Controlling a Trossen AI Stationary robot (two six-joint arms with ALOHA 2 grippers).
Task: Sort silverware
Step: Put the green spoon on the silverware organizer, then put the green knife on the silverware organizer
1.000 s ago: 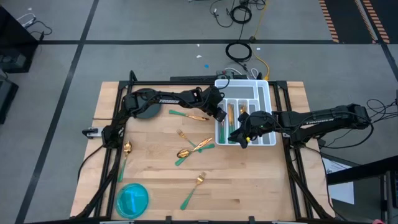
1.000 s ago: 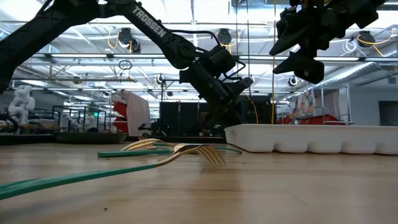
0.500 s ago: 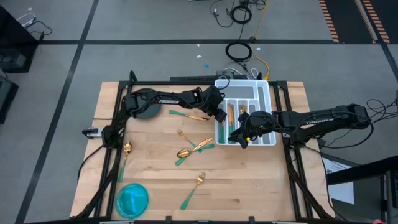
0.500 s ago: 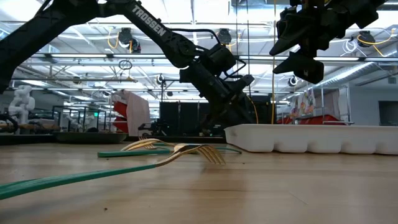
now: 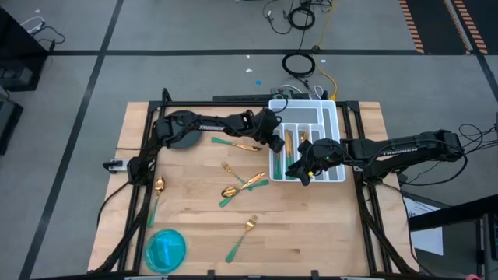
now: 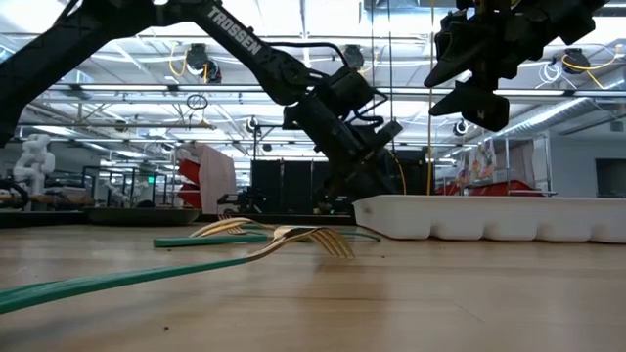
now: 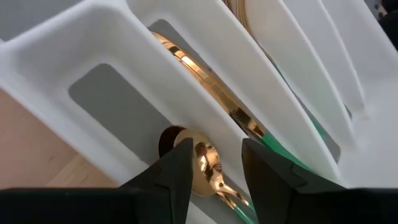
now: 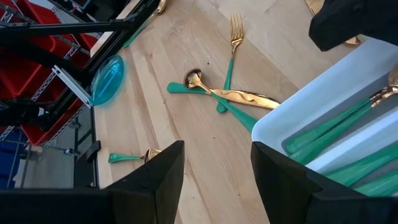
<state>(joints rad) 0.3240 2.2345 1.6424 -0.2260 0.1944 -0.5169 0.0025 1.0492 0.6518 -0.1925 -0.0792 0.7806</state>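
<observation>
Left pincer at the middle of the white tray's left edge, fingers narrowly parted over a gold-headed spoon; spoon bowl between the tips, lying in the tray's outermost slot, contact with the fingers hard to judge. Beside it in the next slot, a gold knife blade with a green handle.

Right pincer above the tray's front edge, fingers partly open, nothing between them. Raised well off the worktop in the low view.

Several green-handled pieces already inside the tray. Loose on the wood: a crossed spoon and knife pair near the middle, a fork just beyond them, another fork nearer the front edge, a spoon by the left frame, and one more piece close under the left arm. From table height, fork tines arching over a long green handle.

Blue dish at the front-left corner; dark round plate under the left arm's base end.
</observation>
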